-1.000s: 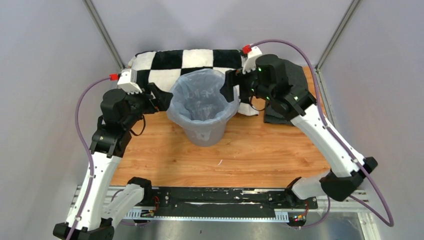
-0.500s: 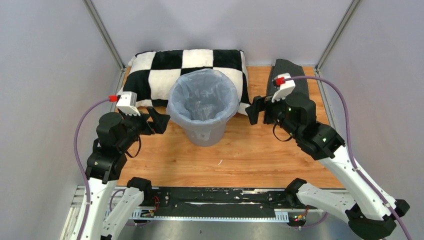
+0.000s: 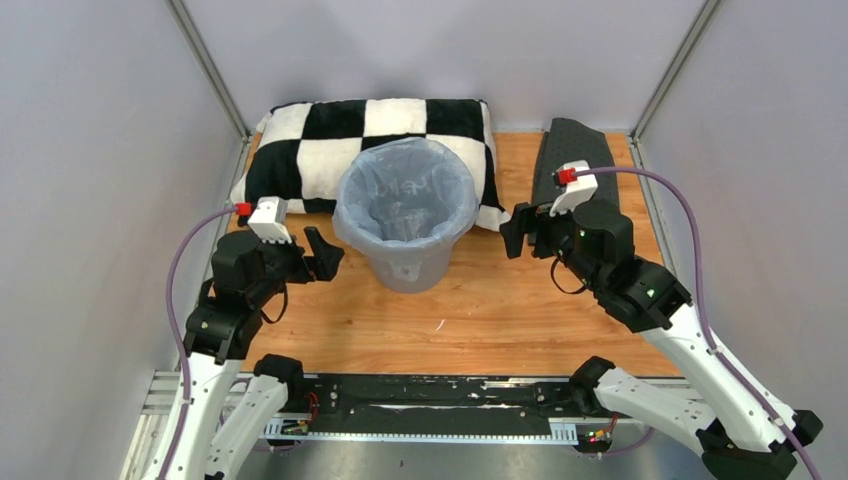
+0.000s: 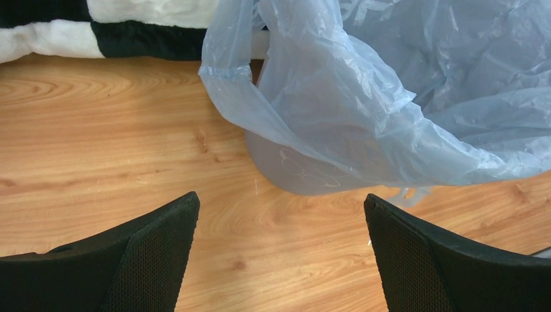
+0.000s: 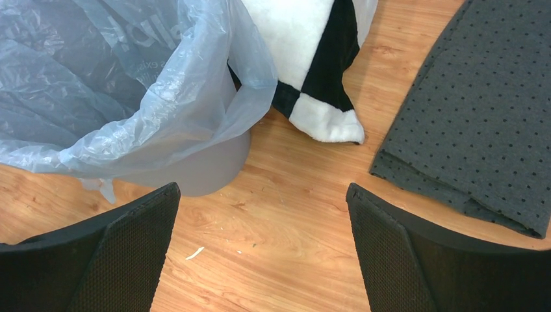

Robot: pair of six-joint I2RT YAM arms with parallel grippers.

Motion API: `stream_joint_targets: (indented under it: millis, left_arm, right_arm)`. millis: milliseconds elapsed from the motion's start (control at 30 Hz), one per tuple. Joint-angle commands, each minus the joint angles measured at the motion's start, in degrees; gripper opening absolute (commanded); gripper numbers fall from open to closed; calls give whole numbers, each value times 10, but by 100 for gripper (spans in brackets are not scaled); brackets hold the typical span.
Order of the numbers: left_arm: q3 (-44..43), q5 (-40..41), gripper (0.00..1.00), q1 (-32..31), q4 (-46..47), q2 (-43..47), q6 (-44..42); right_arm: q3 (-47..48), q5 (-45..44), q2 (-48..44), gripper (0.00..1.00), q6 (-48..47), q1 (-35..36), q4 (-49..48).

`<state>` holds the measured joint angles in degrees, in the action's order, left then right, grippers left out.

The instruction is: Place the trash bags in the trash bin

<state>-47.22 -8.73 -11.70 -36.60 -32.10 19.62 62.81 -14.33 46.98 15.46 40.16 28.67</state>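
Seen from above, both arms have drawn back from the bin (image 3: pixel 408 268) at centre frame, leaving the bag (image 3: pixel 405 190) lining it and folded over its rim, so the task looks done. The left hand (image 3: pixel 322 255) and right hand (image 3: pixel 512 230) flank it without touching.

Left wrist view: fingers spread wide, empty; the bag fills the upper right.

Right wrist view: likewise wide and empty, with the bag at upper left. Plastic folds hide the bin's floor.
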Motion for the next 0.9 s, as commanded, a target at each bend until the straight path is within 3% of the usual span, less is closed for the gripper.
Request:
stream_joint_targets:
  millis: [0, 867]
  left_arm:
    - [1, 4, 100, 1, -11, -12, -13]
    - [-15, 19, 100, 1, -9, -18, -47]
  right_arm:
    - [-2, -16, 4, 100, 0, 5, -10]
    - [15, -18, 24, 100, -8, 5, -16]
